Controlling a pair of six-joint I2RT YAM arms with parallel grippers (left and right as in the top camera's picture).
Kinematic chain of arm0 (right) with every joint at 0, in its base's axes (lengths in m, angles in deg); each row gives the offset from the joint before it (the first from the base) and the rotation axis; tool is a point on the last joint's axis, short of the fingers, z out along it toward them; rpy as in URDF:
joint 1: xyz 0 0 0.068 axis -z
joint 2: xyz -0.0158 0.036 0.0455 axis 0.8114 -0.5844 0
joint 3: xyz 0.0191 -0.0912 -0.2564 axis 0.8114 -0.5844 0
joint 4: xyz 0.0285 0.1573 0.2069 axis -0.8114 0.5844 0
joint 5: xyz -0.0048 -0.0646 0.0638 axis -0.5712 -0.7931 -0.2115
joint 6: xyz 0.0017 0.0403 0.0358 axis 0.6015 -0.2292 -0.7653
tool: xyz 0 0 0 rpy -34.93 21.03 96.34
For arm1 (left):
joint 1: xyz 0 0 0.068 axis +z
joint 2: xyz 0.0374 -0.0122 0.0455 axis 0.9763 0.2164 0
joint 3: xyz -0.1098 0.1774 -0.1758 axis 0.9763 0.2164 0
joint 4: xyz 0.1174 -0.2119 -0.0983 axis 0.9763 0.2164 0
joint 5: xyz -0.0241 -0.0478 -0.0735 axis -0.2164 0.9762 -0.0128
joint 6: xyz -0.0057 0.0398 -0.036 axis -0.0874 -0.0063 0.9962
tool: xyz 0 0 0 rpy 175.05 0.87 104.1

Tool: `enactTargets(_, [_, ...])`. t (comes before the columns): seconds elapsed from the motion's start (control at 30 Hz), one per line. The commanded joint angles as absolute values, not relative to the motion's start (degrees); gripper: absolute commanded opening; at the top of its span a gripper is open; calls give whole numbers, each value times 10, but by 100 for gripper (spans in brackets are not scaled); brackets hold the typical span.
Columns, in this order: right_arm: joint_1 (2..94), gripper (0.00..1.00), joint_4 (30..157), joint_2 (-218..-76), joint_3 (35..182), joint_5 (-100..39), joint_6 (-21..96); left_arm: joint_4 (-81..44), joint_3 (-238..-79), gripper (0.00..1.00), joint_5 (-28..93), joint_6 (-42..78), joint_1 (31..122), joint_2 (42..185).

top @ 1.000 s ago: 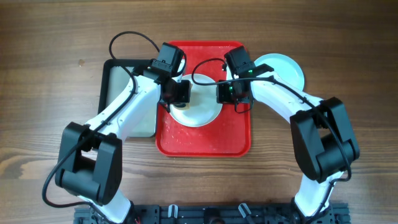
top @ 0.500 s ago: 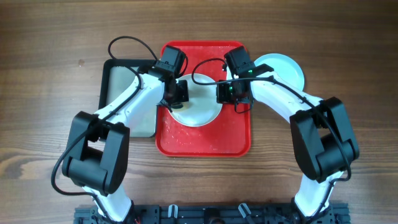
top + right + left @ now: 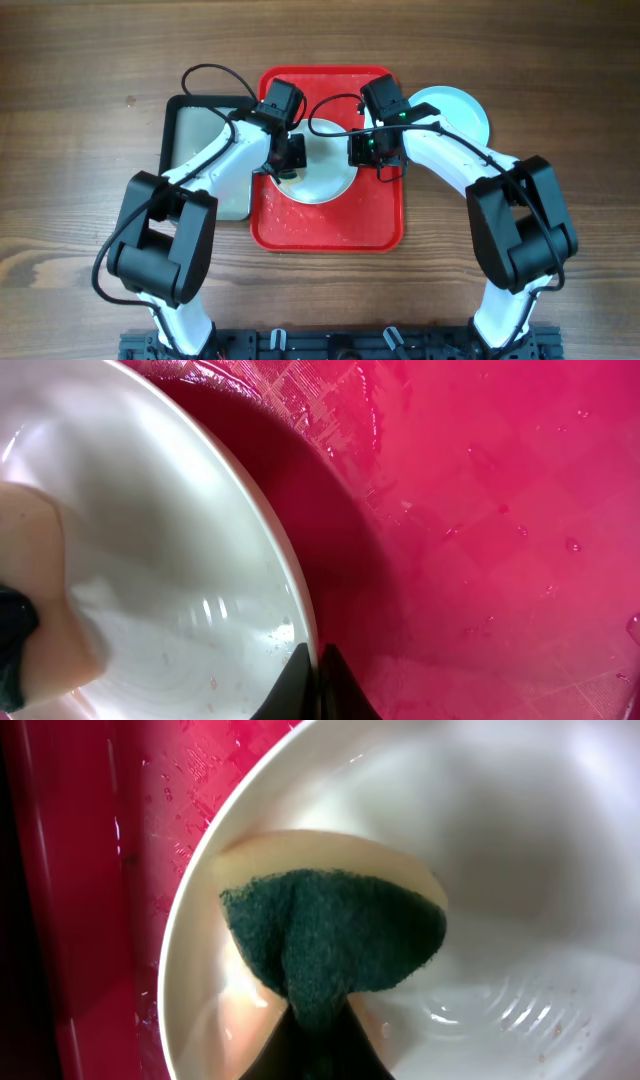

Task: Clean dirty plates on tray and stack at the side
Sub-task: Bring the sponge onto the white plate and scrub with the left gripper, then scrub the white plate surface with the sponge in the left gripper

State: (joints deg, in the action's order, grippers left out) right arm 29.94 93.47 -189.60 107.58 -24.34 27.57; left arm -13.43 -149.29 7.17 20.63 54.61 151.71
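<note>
A white plate (image 3: 325,170) lies on the wet red tray (image 3: 330,225). My left gripper (image 3: 288,160) is shut on a sponge (image 3: 335,935), whose soft cream face presses on the plate's (image 3: 520,850) left inner side. My right gripper (image 3: 362,150) is shut on the plate's right rim; in the right wrist view the rim (image 3: 300,600) runs between its closed fingertips (image 3: 312,665). Tiny orange specks (image 3: 213,682) and water streaks remain on the plate's inside. A light turquoise plate (image 3: 462,108) sits on the table right of the tray.
A dark grey-black tray (image 3: 180,108) with a pale inside stands against the red tray's left side, under my left arm. Water drops cover the red tray (image 3: 480,510). Bare wooden table surrounds everything.
My left arm has swung its elbow to the right and the sponge has slid a little across the plate's left side. The right gripper and the plate have stayed put.
</note>
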Motion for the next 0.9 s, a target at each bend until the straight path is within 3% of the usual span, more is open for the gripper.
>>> enactTargets(0.0, [297,4,935,-1908,1074,-236,274,-136,-1477,4,92,212,542,1553])
enactTargets(0.87, [297,4,935,-1908,1074,-234,276,-161,-1477,4,250,194,541,1563])
